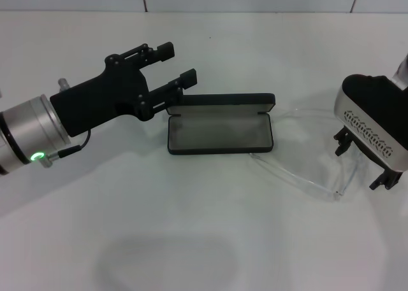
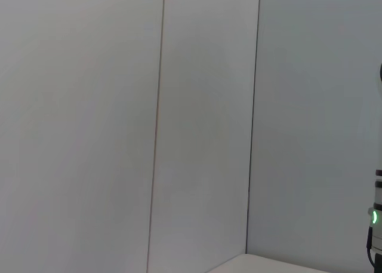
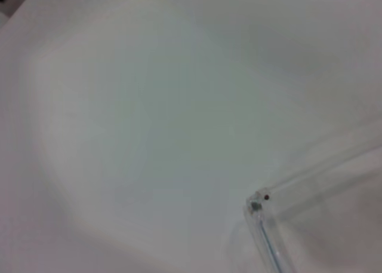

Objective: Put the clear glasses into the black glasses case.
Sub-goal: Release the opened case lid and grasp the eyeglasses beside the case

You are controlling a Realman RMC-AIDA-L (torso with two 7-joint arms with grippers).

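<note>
Progress: I see clear glasses point(image 1: 306, 167) outside open black glasses case point(image 1: 220, 132); insertion remains.
Hands: left gripper point(image 1: 175, 65) spread, empty; right gripper point(image 1: 363, 163) state unclear.

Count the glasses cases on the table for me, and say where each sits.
1. The black glasses case lies open at the table's middle, between the left gripper and the clear glasses to its right. No other shows.

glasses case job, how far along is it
Done: the black rectangular hard glasses case lies open. In hand: the right gripper sits at the clear plastic wraparound glasses on the table beside the case; the left gripper hovers open. Left: placing the glasses inside.
</note>
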